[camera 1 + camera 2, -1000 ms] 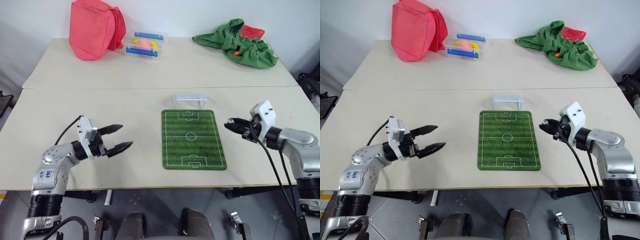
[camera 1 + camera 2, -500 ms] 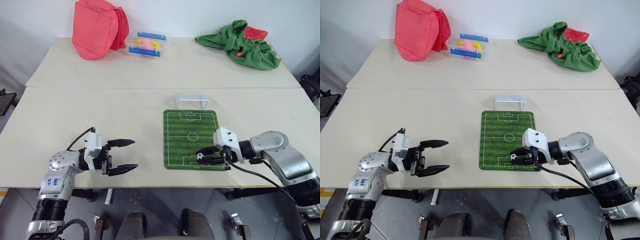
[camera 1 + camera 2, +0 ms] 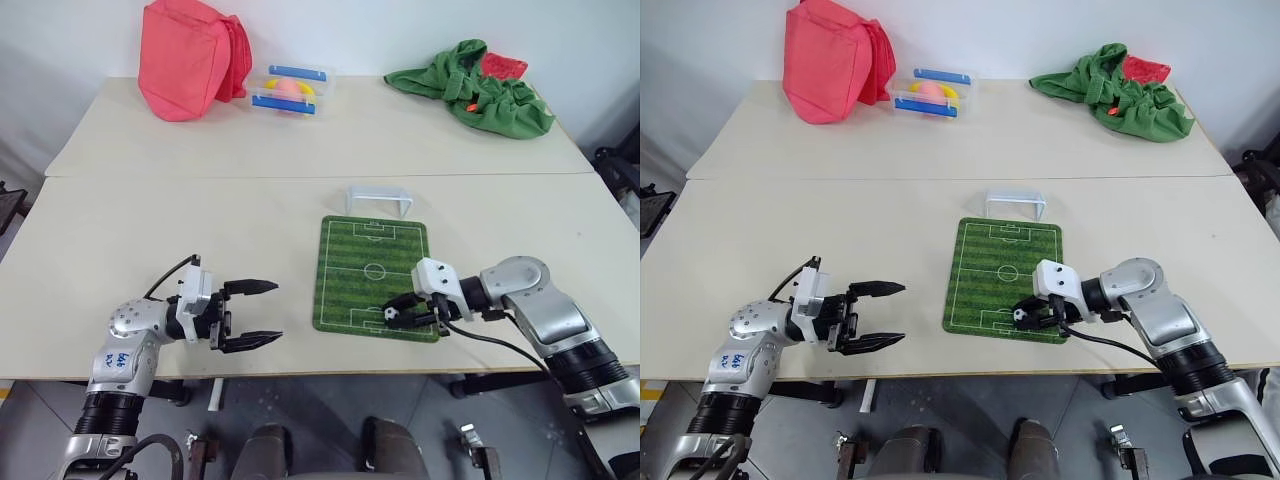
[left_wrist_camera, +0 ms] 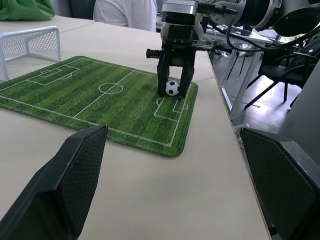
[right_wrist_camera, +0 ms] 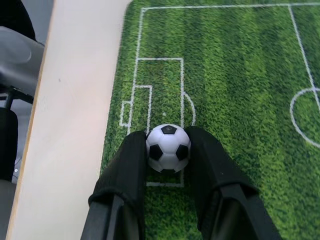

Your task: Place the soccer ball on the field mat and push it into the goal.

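Left eye view: The right gripper [image 3: 403, 312] is clamped on the soccer ball [image 3: 391, 315] and holds it low over the near end of the field mat [image 3: 372, 262], at about 6 o'clock on the mat. A second ago this arm stood out at the mat's 3 o'clock, clear of the pitch; it has since swung in and down. The goal [image 3: 377, 198] stands just past the far end, at 12 o'clock from the ball. The left gripper [image 3: 262, 312] hangs with fingers spread and nothing between them, at 9 o'clock from the mat, well apart from it.

Right eye view: Same arrangement. The ball [image 3: 1021, 316] sits near the penalty markings at the near end, the full pitch between it and the goal [image 3: 1015, 201].

Left wrist view: The right gripper [image 4: 173, 89] comes down onto the mat [image 4: 75, 95], its fingers on either side of the ball [image 4: 172, 88], which appears to touch the mat or sit just above it.

Right wrist view: Both black fingers [image 5: 127, 162] press the ball [image 5: 168, 148] from either side over the near penalty box.

Assessment: Placement is nearly complete; release is outstanding, then a straight push toward 12 o'clock.
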`<state>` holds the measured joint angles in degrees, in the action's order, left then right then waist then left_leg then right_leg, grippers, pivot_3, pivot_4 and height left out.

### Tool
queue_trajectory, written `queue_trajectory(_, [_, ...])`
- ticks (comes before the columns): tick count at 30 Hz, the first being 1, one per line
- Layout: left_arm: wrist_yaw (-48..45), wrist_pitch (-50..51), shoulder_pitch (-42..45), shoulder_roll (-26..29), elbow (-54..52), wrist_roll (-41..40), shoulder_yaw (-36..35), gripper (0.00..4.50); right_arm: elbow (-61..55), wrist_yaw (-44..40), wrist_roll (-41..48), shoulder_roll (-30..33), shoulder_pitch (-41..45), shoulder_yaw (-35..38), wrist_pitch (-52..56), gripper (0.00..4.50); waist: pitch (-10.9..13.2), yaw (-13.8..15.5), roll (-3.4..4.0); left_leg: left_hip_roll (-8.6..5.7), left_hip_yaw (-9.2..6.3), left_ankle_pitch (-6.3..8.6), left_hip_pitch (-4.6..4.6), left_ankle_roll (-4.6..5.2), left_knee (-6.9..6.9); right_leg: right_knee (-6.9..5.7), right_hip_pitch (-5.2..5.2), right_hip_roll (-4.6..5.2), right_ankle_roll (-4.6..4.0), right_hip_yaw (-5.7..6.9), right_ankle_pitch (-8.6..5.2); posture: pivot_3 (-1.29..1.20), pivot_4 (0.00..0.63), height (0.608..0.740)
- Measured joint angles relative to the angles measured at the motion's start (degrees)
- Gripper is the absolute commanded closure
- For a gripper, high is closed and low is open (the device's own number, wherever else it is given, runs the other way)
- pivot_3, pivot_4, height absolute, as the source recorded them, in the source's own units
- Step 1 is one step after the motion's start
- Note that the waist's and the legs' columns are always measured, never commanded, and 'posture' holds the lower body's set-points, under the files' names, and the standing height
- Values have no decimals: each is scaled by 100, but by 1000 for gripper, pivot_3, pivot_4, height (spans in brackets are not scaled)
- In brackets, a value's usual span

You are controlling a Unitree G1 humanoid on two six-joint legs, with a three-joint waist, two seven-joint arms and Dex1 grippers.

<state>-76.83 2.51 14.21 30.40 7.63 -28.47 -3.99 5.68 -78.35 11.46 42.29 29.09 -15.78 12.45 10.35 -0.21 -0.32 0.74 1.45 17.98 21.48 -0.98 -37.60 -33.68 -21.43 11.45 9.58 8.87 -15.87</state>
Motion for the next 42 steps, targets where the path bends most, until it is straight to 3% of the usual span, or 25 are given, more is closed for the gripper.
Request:
queue_trajectory(12, [230,-7,-8,-27,-2,0,-3,0,-209,-100,-72,-85,119,-21,244,3663,0,37,0,-2,0,2,3,0,-4,1,-1,0,0,0,0,0,150,740])
queue_trajectory(28, [420,-9,34,-88,-7,1,-1,0,584,-193,-194,93,326,1,-353,3663,0,16,0,0,-1,3,2,1,-18,-5,5,0,-1,0,1,0,150,740])
queue_trajectory(42, [413,-14,105,-118,15,1,-1,0,-613,-18,85,-248,240,-51,654,3663,0,15,0,2,-1,5,3,-2,-17,-7,2,-2,-2,0,1,0,150,740])
